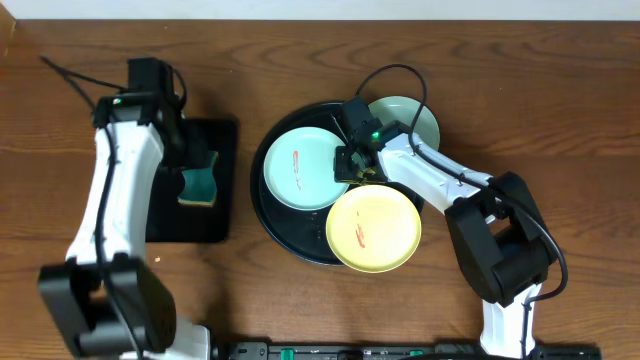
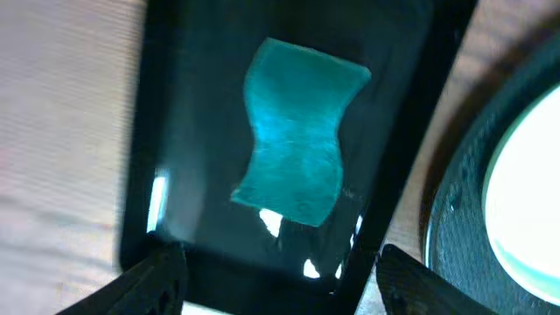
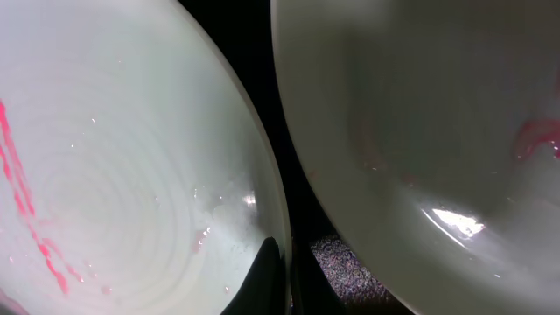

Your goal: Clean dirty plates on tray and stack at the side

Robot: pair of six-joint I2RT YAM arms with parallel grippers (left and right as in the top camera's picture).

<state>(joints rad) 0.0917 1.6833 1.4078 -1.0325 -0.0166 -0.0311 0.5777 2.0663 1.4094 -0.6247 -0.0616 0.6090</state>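
Three plates lie on the round black tray [image 1: 268, 215] at the centre of the table [image 1: 560, 90]. A blue-green plate [image 1: 298, 172] with a red smear is on its left side. A pale green plate [image 1: 410, 118] sits at the upper right, and a smeared yellow plate [image 1: 373, 228] overhangs the lower right rim. My right hand [image 1: 352, 163] is closed at the blue-green plate's right edge; I cannot tell whether it pinches the rim. My left hand [image 2: 282, 262] hangs open over the teal sponge [image 2: 296, 140] on the rectangular tray [image 2: 175, 114] at the left.

surface: wooden table [image 1: 300, 60] | centre: round black tray [image 1: 275, 225] | left: rectangular black tray [image 1: 190, 225]
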